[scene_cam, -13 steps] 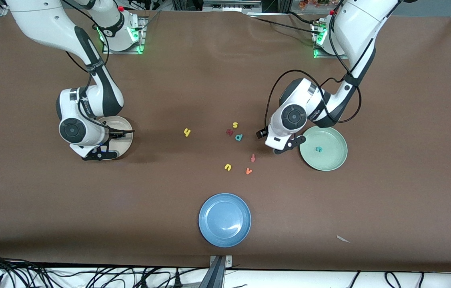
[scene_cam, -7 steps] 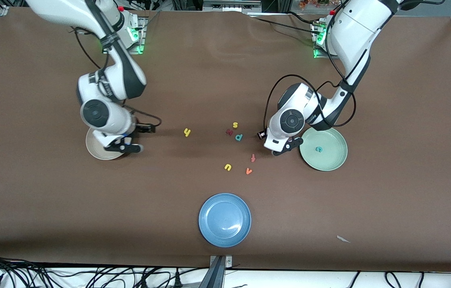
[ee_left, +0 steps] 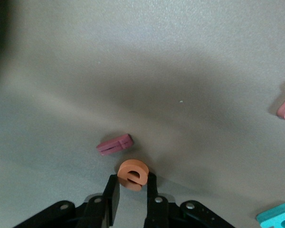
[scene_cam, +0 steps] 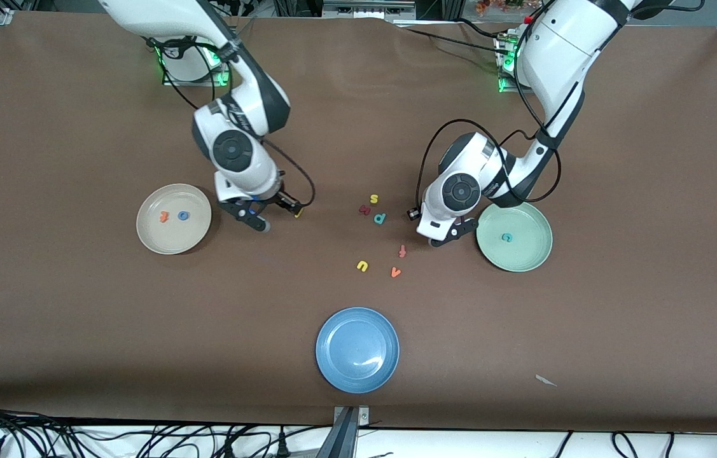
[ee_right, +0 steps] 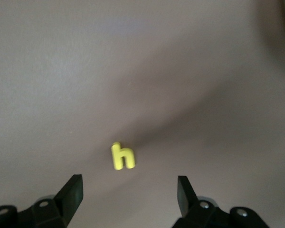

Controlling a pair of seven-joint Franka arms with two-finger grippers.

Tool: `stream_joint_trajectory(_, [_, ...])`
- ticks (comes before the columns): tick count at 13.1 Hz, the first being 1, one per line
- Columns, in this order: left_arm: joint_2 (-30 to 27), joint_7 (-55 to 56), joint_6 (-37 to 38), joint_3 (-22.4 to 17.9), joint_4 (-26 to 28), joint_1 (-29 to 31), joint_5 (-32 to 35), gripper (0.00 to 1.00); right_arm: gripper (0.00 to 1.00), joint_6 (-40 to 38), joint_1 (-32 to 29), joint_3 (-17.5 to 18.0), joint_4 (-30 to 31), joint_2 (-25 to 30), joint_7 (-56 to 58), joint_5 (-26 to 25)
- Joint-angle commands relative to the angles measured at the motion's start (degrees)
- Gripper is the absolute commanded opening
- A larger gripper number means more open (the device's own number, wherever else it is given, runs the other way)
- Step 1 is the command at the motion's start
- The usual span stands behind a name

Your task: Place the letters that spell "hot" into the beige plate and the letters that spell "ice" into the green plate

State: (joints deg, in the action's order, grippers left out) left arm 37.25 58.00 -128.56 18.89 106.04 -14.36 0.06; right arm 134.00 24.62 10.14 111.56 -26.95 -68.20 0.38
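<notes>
In the round pale mint-green plate [scene_cam: 533, 257]: a teal foam c [scene_cam: 506, 237]. Just beside this plate, toward the right arm's end: the left gripper [ee_left: 131, 183], low at the table, pinching the orange foam e [ee_left: 132, 174] from both sides, with the dark maroon foam bar i [ee_left: 115, 144] close by. Well apart from the green plate, same direction: the right gripper [ee_right: 128, 187], spread wide and holding nothing, over the yellow foam h [ee_right: 122, 156]. Still more that way: the round cream-beige plate [scene_cam: 170, 242], carrying the orange foam t [scene_cam: 164, 217] and the blue foam ring o [scene_cam: 184, 215].

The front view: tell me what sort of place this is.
Most likely a robotics lab bench: two arms bolted along a brown-covered table, loose cables hanging off its edge, and foam letters such as a yellow u with plates like the blue plate.
</notes>
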Motion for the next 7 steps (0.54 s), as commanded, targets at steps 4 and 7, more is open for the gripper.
stream_joint_trajectory(4, [-1.5, 0.3, 1.6, -0.5, 0.0, -0.3, -0.5, 0.05, 0.87, 7.0, 1.8, -0.2, 1.4, -4.0, -6.3, 0.0])
stream_joint_trajectory(7, [-4.3, -0.7, 6.6, -0.7, -1.8, 0.4, -0.4, 0.05, 0.83, 9.9, 1.8, -0.3, 3.7, -3.9, -6.3, 0.0])
